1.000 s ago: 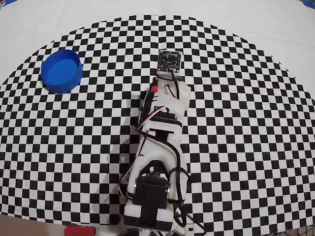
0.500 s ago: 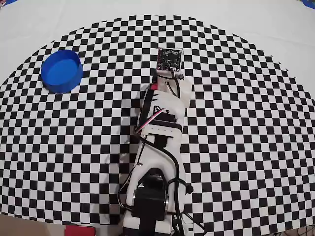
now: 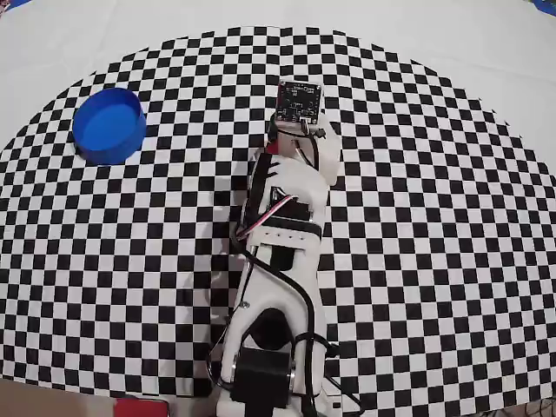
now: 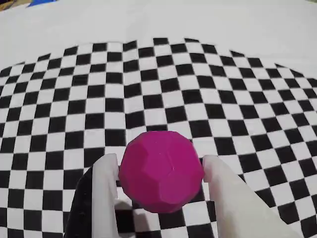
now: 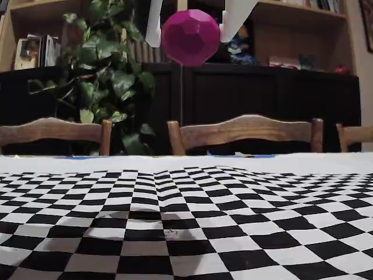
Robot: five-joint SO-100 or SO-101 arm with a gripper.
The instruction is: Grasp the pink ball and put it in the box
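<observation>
1. The claw [image 4: 161,171] is clamped on the pink ball [image 4: 161,171], one white finger [image 4: 106,188] on each side, holding it clear above the checkered tabletop [image 5: 245,233], probably for carrying.
2. The ball is magenta and faceted.
3. The blue box [image 3: 109,124] sits well apart, at the overhead view's upper left.

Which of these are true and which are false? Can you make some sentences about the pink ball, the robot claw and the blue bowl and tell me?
1. The pink ball sits between the fingers of the gripper. True.
2. The ball is resting on the checkered cloth. False: in the fixed view it hangs high above the cloth.
3. The ball is already inside the box. False: in the overhead view the blue box is empty, far left of the arm.
4. A leafy plant stands behind the table. True.
</observation>
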